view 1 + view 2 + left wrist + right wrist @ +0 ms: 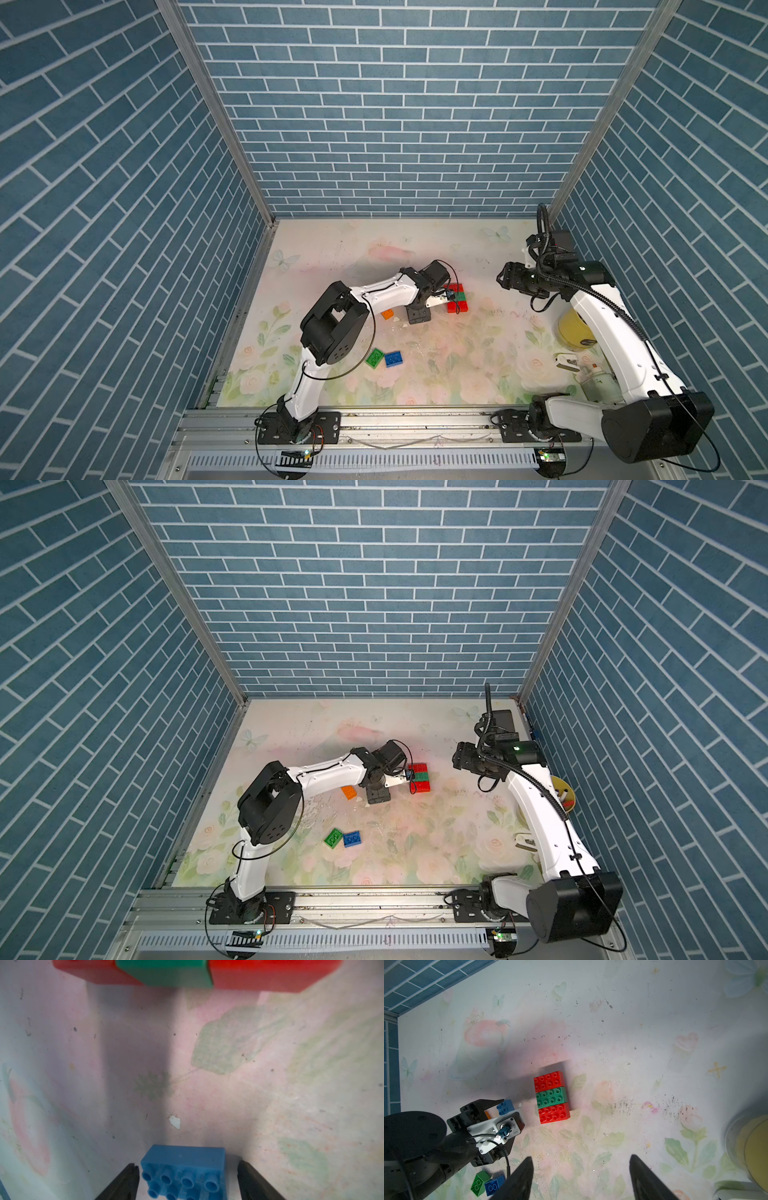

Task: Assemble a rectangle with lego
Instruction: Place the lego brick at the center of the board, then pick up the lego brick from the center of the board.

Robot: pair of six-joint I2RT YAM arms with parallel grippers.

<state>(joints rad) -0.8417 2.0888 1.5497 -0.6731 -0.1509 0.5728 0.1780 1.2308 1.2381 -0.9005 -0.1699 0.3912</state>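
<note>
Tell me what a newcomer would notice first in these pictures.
A red, green and red row of bricks lies side by side mid-table, studs up. Near it a blue brick sits between the open left jaws. A loose green brick and a second blue brick lie nearer the front.

The only legible marking is "ZED", printed on the back of the left wrist camera [508, 1128].

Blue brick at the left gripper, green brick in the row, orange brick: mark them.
blue brick [182, 1155]: left wrist view, smooth side face.
row's green brick [551, 1097]: right wrist view, studded top.
orange brick [349, 792]: a top view, top face.
</note>
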